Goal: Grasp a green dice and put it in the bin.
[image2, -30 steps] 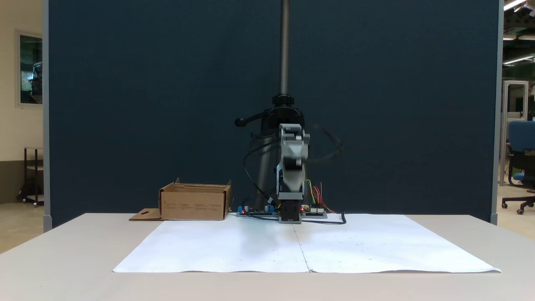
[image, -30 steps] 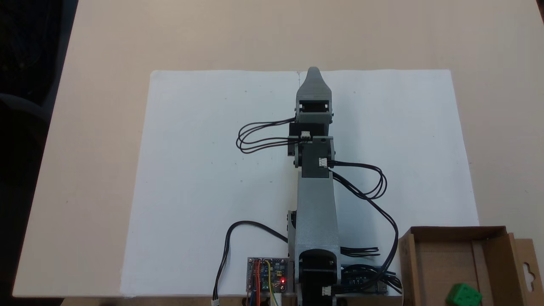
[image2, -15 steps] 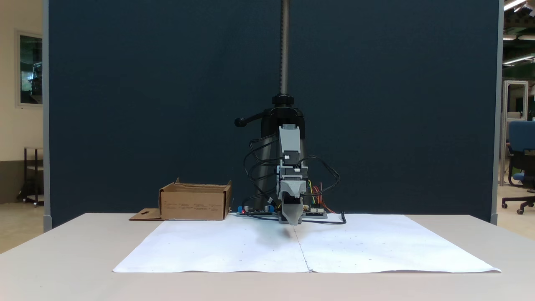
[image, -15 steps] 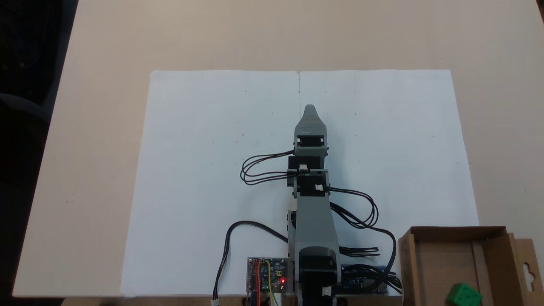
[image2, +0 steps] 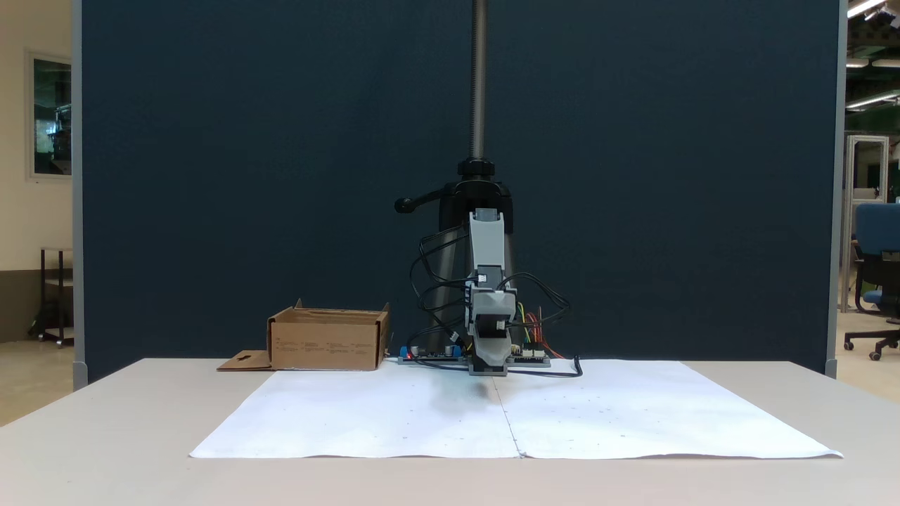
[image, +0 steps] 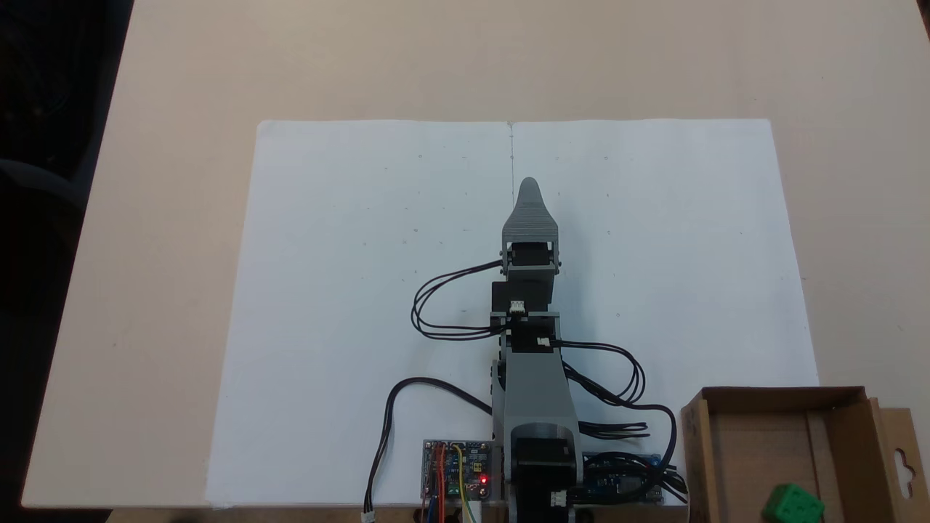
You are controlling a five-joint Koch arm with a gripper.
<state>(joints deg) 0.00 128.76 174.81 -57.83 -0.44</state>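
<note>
The green dice (image: 792,503) lies inside the bin (image: 781,396), a brown cardboard box at the bottom right of a fixed view, close to the box's near edge. In another fixed view the bin (image2: 328,342) stands left of the arm's base and its walls hide the dice. My gripper (image: 529,185) points away from the base along the seam of the white paper, far from the bin. Seen from the front, the gripper (image2: 490,365) hangs low, just above the paper. Only one grey tapered jaw shows, so I cannot tell open from shut. Nothing is visible in it.
A large white paper sheet (image: 349,290) covers the middle of the beige table (image: 182,73). Black cables (image: 443,305) loop out on both sides of the arm. Circuit boards (image: 456,478) sit at the arm's base. A dark stand pole (image2: 479,84) rises behind it.
The arm has folded back toward its base and dropped from a raised, stretched pose. Over the last half second the gripper sank clearly. The dice and bin have not moved.
</note>
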